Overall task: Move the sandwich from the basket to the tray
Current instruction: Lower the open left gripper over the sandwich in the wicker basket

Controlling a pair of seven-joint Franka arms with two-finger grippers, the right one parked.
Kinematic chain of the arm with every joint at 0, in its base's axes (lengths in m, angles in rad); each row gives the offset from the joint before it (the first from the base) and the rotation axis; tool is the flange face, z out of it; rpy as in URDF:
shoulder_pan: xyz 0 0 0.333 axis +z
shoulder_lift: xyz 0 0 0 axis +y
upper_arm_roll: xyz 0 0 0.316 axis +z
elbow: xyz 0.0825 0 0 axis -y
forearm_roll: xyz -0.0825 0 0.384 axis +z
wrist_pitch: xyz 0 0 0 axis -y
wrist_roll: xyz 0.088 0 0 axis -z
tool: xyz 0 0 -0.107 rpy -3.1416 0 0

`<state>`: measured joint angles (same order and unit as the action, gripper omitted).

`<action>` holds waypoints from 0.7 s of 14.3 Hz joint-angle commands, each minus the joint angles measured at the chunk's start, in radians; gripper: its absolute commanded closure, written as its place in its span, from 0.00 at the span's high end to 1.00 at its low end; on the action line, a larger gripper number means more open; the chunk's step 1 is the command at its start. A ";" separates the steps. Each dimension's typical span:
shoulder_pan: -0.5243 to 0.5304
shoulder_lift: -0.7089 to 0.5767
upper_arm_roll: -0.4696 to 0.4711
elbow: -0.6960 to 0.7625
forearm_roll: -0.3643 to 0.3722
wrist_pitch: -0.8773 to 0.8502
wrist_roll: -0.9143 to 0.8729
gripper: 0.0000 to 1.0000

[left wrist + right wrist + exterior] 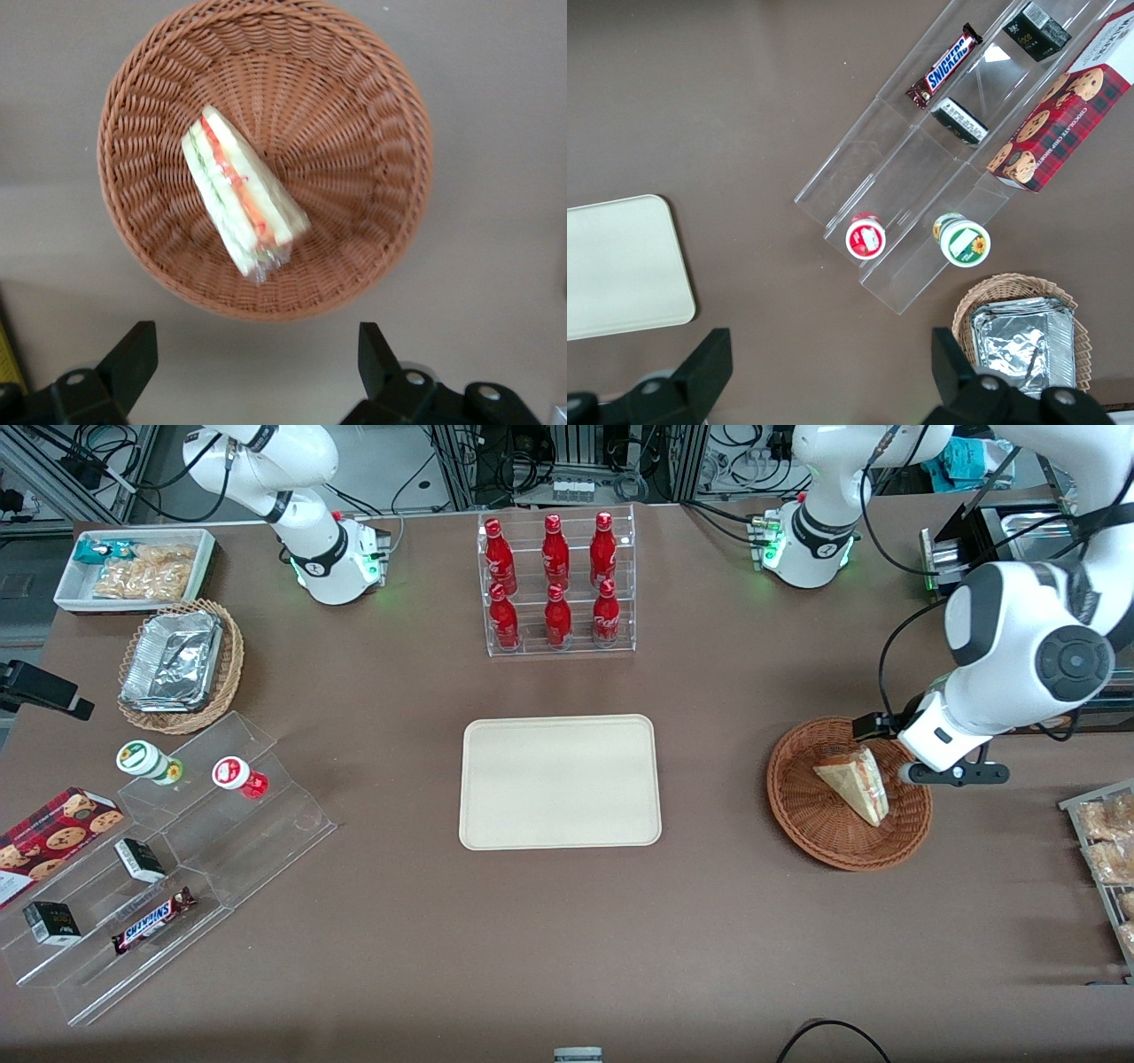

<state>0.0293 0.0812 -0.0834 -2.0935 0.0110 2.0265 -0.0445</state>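
Now | fingers [252,354] spread, empty, above basket [372,115] | sandwich [241,202] inside | fingertips in view

sandwich [854,782]: one, in the basket
basket [802,815]: one reddish-brown woven one
tray [560,782]: one cream tray
gripper [257,363]: one, above the basket's edge, fingers spread apart
red bottles [555,576]: six, in a clear rack
tan wicker basket [229,677]: one, holding foil trays
small jars [149,762]: two, one green-lidded, one red-lidded
Snickers bar [152,920]: one
cookie box [49,841]: one
small dark boxes [140,859]: two
white bin of snacks [66,589]: one
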 commanded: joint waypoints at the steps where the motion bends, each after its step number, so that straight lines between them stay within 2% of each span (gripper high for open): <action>1: 0.035 -0.063 -0.009 -0.120 0.007 0.113 -0.014 1.00; 10: 0.034 0.008 -0.012 -0.146 0.004 0.241 -0.668 1.00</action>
<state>0.0576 0.0825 -0.0857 -2.2188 0.0105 2.2160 -0.5932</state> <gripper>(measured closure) 0.000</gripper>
